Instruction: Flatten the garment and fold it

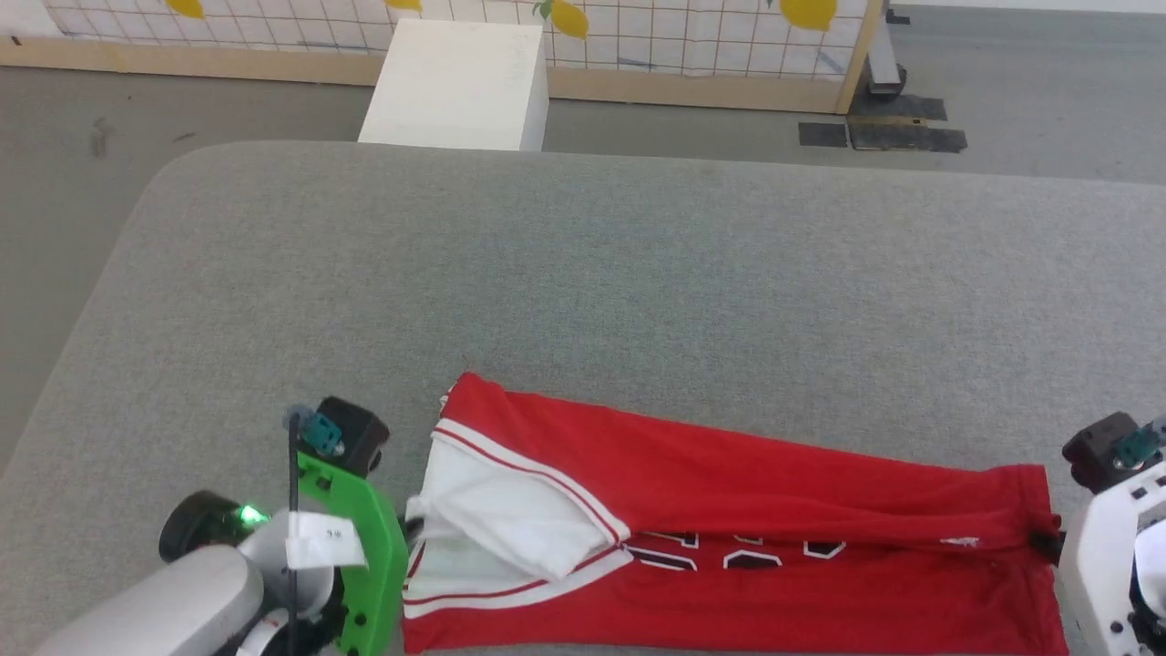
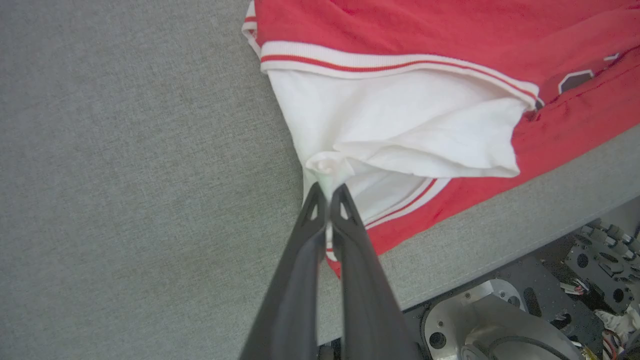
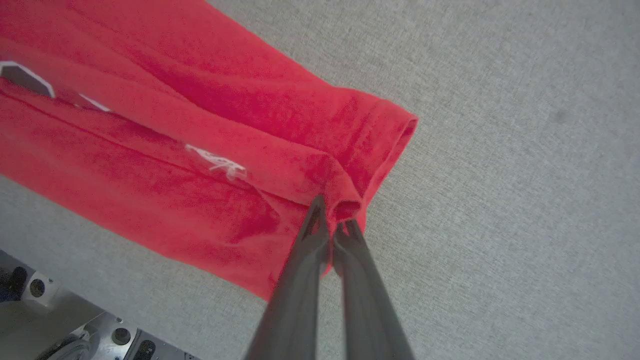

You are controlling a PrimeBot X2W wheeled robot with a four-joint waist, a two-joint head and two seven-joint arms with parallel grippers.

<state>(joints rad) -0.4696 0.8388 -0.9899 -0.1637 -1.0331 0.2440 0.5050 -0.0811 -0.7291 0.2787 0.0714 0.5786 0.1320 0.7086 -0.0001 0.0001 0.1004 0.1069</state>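
Closed tight, the left end effector [image 2: 328,189] has its two dark fingers pressed together on a bunched bit of white sleeve [image 2: 400,125] at one end of the shirt [image 1: 774,510]. The right end effector [image 3: 334,220] is pinched just as tight on the rolled red hem [image 3: 380,150] at the other end, with the cloth puckered between its fingertips.

The shirt lies on the grey counter [image 1: 583,273] as a long band, doubled over lengthwise and running along the near edge, closer to the near right corner than the left. Its upper layer is plain red. Below the fold line, part of the dark white-outlined lettering [image 1: 729,551] peeks out. At the left end, the white sleeve spills from under red-and-white striped trim [image 1: 528,469], loose and rumpled. The lower edge of the shirt stops short of the counter's near edge, and from the left wrist view a corner of red cloth sits just short of that edge.

Past the far edge of the counter, a white box [image 1: 455,87] stands on the floor in front of a gridded panel printed with lemons [image 1: 692,36].
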